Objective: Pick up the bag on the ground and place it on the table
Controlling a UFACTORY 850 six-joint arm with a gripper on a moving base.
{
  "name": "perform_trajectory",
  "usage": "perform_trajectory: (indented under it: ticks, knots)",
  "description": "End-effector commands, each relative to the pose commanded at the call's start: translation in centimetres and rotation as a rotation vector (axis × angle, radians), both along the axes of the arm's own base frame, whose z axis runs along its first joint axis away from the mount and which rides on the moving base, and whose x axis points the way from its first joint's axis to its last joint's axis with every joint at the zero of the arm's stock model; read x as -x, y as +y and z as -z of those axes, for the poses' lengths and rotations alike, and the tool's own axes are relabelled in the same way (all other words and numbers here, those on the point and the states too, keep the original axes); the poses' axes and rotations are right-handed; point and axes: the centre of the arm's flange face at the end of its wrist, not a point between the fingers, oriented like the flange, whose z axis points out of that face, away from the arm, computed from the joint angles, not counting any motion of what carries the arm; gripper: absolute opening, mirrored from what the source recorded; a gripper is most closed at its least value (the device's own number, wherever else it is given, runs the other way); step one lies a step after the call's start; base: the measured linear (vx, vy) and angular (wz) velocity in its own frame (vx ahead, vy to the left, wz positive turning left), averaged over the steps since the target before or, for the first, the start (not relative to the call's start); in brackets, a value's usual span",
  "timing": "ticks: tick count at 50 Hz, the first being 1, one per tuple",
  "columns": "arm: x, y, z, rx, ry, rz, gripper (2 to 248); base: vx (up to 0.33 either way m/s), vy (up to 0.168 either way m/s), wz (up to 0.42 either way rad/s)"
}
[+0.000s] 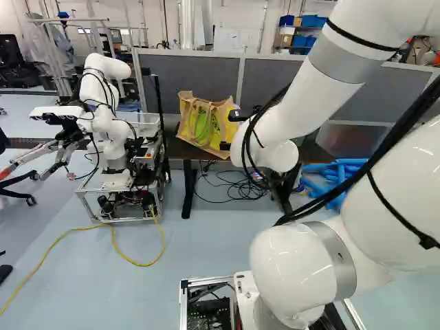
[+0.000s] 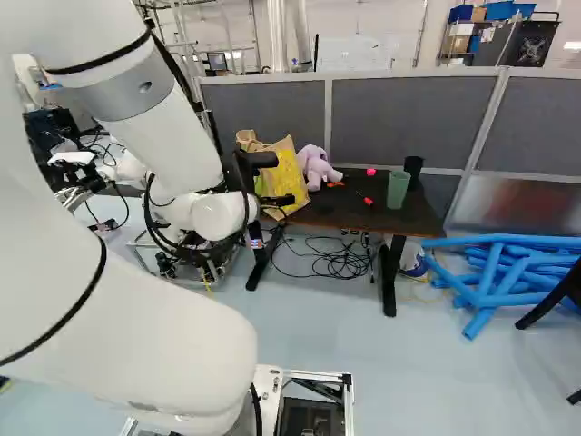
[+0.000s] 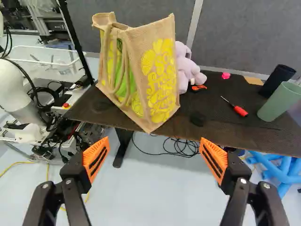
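Bag (image 3: 157, 80) at table edge (image 3: 225, 139), gripper (image 2: 284, 180) spread, apart

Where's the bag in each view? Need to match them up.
Left base view: bag in the upper half, just left of the middle.
Right base view: upper half, left of the middle, partly behind the gripper.
Wrist view: ahead of the gripper, beside the plush.
Shared landmark: black table under it.

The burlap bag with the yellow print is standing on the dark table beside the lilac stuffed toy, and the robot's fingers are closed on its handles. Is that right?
Not quite: the wrist view shows the fingers wide apart, gripping nothing. The burlap bag does stand on the dark table beside the lilac stuffed toy.
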Motion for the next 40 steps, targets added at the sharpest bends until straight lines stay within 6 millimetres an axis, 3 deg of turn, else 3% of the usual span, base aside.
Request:
perform_trajectory:
  ticks: [40]
  knots:
    - [3.8,-0.4,2.0,-0.034,-0.091,0.025,247,0.000,0.000,0.000]
